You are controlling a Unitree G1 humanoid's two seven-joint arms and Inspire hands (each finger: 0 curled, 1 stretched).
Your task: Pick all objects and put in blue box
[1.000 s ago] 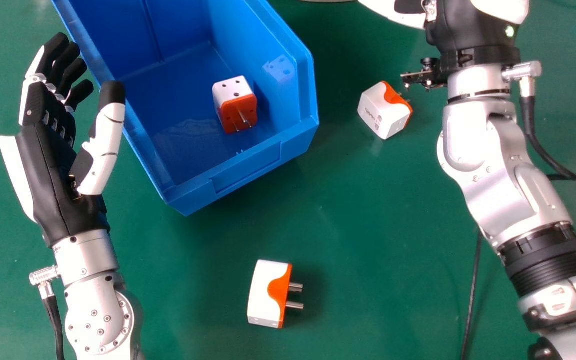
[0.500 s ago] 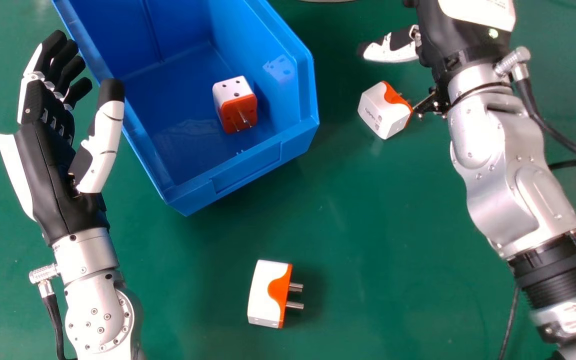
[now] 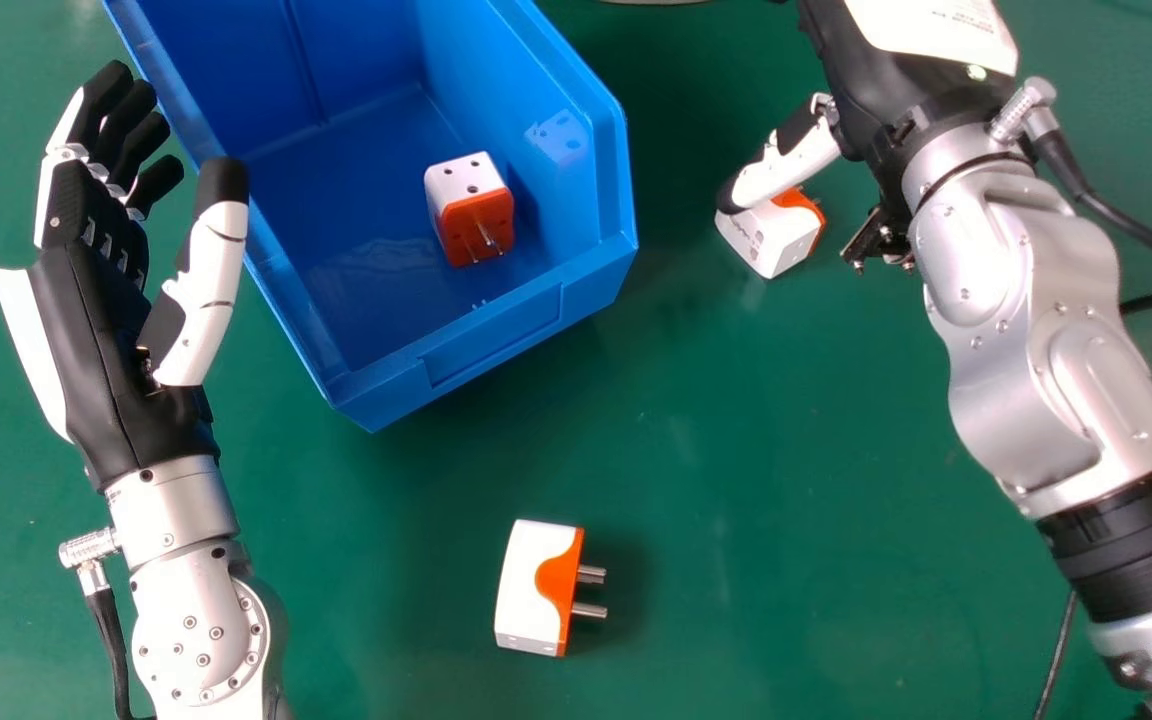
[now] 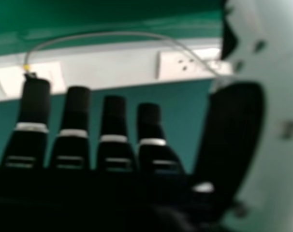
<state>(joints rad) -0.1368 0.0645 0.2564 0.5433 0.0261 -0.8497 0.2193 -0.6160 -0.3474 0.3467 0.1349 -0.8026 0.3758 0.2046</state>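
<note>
My right hand (image 3: 896,90) is at the upper right of the head view, its thumb over the top left part of a white and orange adapter (image 3: 782,238) on the table. In the right hand view, the fingers of my right hand (image 4: 115,140) are straight, so it is open. Another adapter (image 3: 528,590), prongs pointing right, lies near the front. A third adapter (image 3: 468,185) rests inside the blue box (image 3: 491,345), prongs showing. Beside the box's left wall is my left hand (image 3: 101,330), open and holding nothing.
Green table (image 3: 716,520) surface stretches between the box and the right forearm. A dark cable (image 3: 1136,230) loops off the right wrist. In the right hand view, white socket panels (image 4: 180,66) and a thin cable lie beyond the fingers.
My right hand has come down and back toward the right adapter, and its thumb now covers part of it. The right forearm has shifted right. My left hand has hardly moved.
</note>
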